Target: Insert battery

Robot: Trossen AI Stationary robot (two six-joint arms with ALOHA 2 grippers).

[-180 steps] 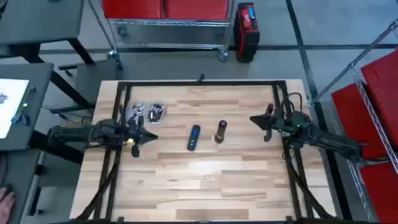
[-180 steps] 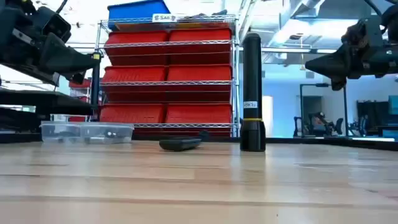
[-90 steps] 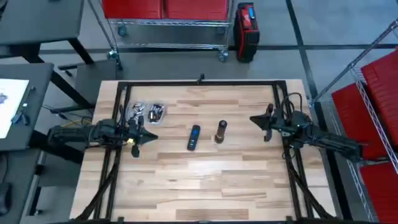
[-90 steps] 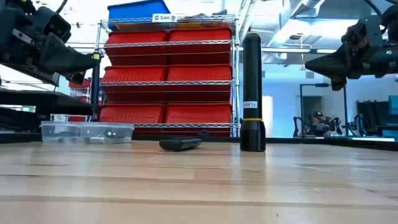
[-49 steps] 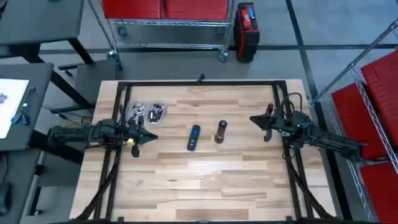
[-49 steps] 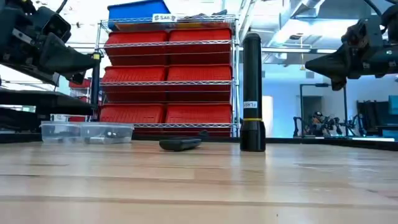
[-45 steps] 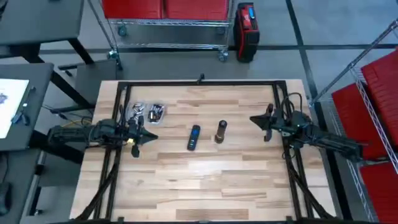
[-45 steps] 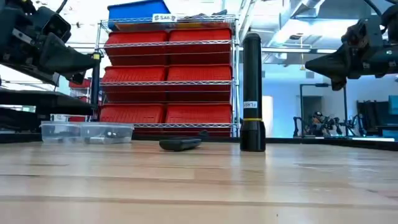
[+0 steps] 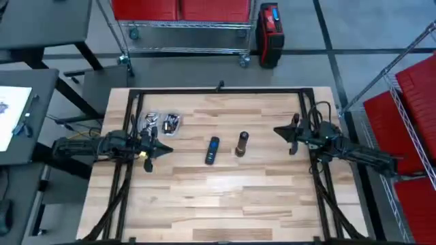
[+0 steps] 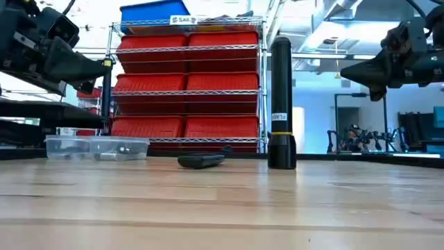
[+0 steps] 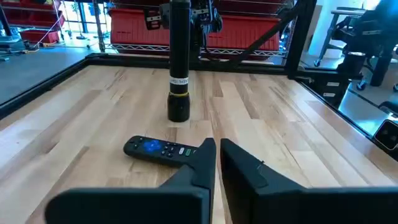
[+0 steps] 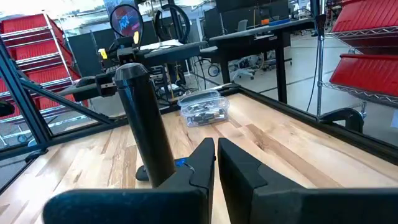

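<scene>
Surroundings beyond the light wooden tabletop (image 9: pixel 225 197)

A chrome wire shelving rack (image 10: pixel 187 83) filled with red plastic bins (image 10: pixel 223 67) stands behind the table, a blue bin (image 10: pixel 153 13) on top; a red-and-black case (image 9: pixel 270 24) sits on the grey floor.

Remote (image 9: pixel 212 150): I see it lying flat, black, mid desk.
Flashlight (image 9: pixel 241 143): black, standing up just beside it.
Batteries (image 9: pixel 161 123): in clear tubs, far-left.

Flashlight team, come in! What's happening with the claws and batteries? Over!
Both claws, left and right, nearly shut, empty, hovering. Flashlight upright mid-table, remote beside it. Batteries in clear tubs, untouched. Nothing blocking.
</scene>
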